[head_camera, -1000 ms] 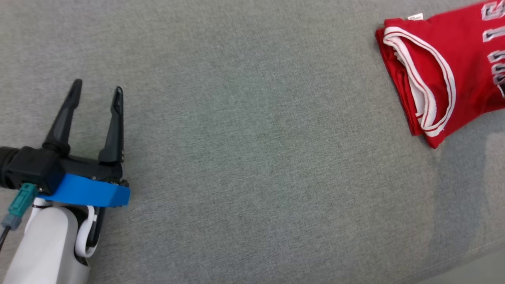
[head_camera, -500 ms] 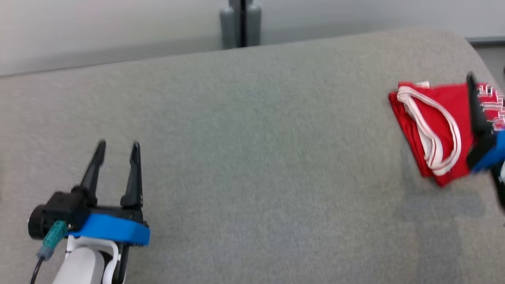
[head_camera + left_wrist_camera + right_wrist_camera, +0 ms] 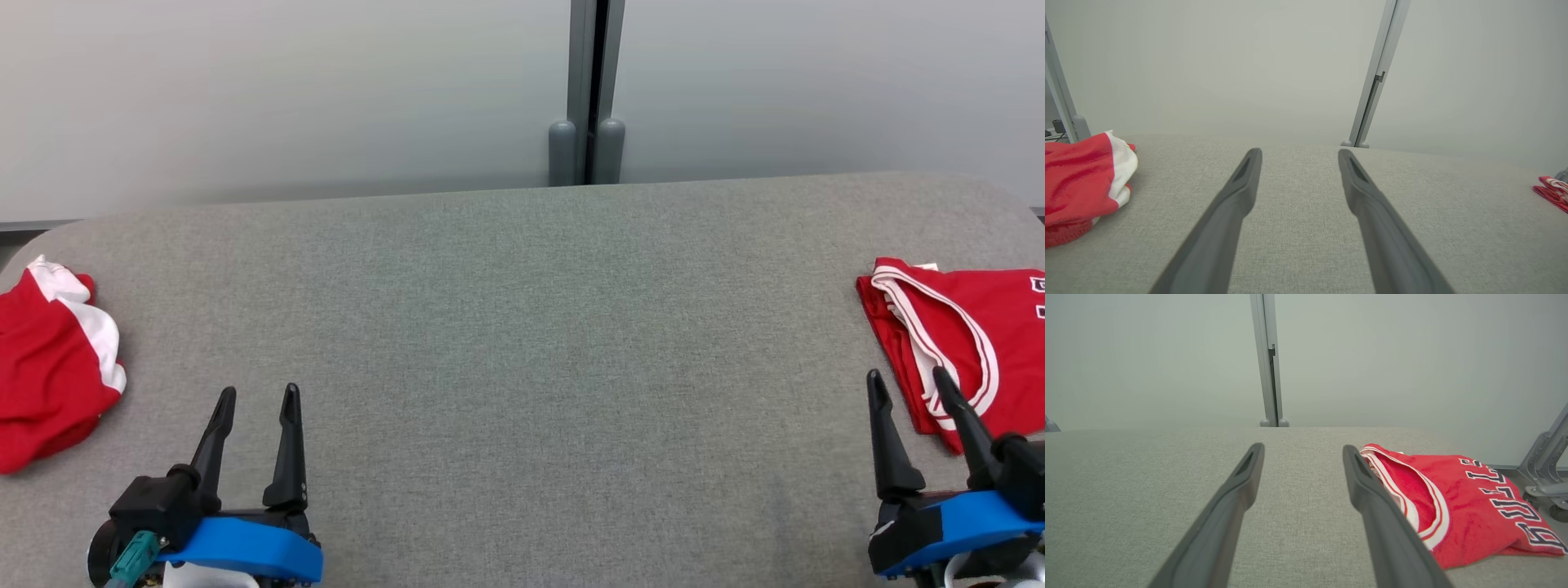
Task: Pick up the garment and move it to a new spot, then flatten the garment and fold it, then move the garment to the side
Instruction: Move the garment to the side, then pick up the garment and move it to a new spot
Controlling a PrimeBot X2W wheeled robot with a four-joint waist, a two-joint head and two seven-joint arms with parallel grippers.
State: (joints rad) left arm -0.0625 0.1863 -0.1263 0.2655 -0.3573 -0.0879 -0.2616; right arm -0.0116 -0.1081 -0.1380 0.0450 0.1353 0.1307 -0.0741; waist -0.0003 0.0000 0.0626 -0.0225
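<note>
Folded red jersey (image 3: 971, 327) lies far right of grey post (image 3: 586, 90), at the counter (image 3: 522, 367) end. Crumpled red garment (image 3: 45, 384) is far left of post. L gripper (image 3: 258, 390) & R gripper (image 3: 906, 374): jaws wide, empty, R's close by jersey. Cloth prob. light, floppy, slippy, so pinch crumpled one deep at a top fold or hem.
</note>
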